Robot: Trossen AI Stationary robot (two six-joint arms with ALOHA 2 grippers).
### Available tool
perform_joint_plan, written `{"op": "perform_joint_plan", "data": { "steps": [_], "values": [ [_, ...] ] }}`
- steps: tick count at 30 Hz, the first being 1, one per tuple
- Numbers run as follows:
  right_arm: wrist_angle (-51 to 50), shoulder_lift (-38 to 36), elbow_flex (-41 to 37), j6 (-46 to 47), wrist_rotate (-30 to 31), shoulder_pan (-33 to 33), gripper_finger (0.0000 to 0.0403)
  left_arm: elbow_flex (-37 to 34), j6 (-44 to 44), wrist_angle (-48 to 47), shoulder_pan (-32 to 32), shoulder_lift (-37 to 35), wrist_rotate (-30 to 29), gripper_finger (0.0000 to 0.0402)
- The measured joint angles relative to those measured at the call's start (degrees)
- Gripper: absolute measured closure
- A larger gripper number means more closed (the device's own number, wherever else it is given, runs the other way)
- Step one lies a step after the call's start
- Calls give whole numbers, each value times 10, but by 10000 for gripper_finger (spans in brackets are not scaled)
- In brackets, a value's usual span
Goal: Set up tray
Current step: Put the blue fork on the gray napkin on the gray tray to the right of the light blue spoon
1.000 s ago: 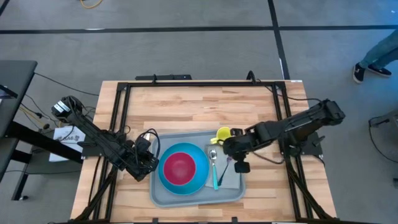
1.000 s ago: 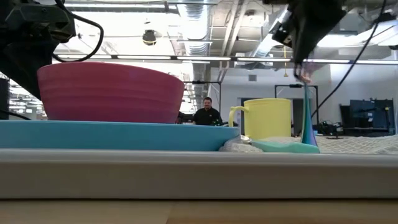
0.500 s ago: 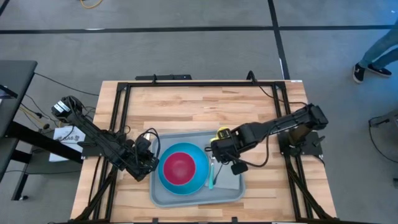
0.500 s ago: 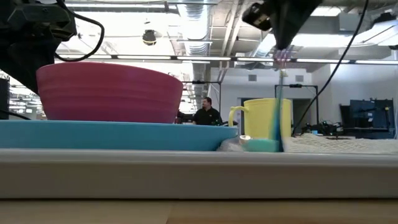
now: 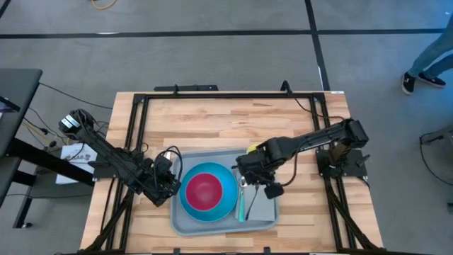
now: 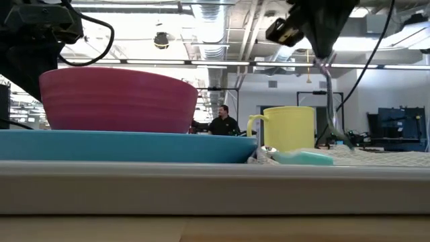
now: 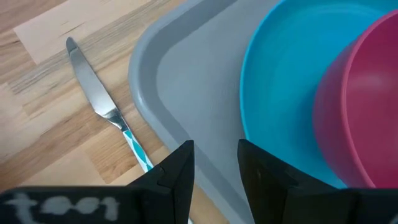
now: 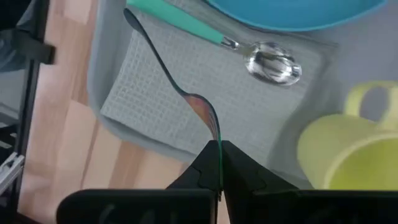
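Note:
The grey-blue tray (image 5: 212,225) holds a blue plate (image 5: 228,204) with a pink bowl (image 5: 205,190) on it, a yellow mug (image 5: 253,150) and a grey cloth (image 5: 263,202). A teal-handled spoon (image 8: 205,34) lies on the cloth. My right gripper (image 5: 249,173) hovers over the cloth, right of the plate, shut on a thin piece of cutlery (image 8: 180,87) seen edge-on, probably a fork. My left gripper (image 5: 166,185) is open, its fingers (image 7: 180,168) over the tray's left rim (image 7: 149,118); I cannot tell whether they touch it. A teal-handled knife (image 7: 99,106) lies on the table left of the tray. My right gripper pinches the cutlery by its shiny metal end (image 8: 214,134) between the two fingers, from above. The piece hangs below the gripper (image 6: 324,50) over the cloth (image 8: 174,106). Its dark far end (image 8: 129,14) is low over the cloth; whether it rests there I cannot tell.
Bare wooden table lies beyond the tray on the far side (image 5: 226,120). Black frame rails (image 5: 141,127) run along the left, right and far edges. A person (image 6: 222,121) stands in the room behind the table; another walks at the floor's right (image 5: 432,60).
My right gripper has turned, but is still at about the same place over the cloth, staying shut. The cutlery hanging from it has swung along with it. The left arm has kept still.

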Motion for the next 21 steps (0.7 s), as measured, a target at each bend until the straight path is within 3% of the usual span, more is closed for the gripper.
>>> {"op": "perform_joint_plan", "data": {
  "steps": [10, 21],
  "values": [
    [-22, -69, 17, 18, -9, -21, 403, 0, 1, 0, 0, 0, -1, 290],
    [-30, 22, 17, -11, -39, -19, 403, 0, 2, 0, 0, 0, -12, 290]
  ]
}}
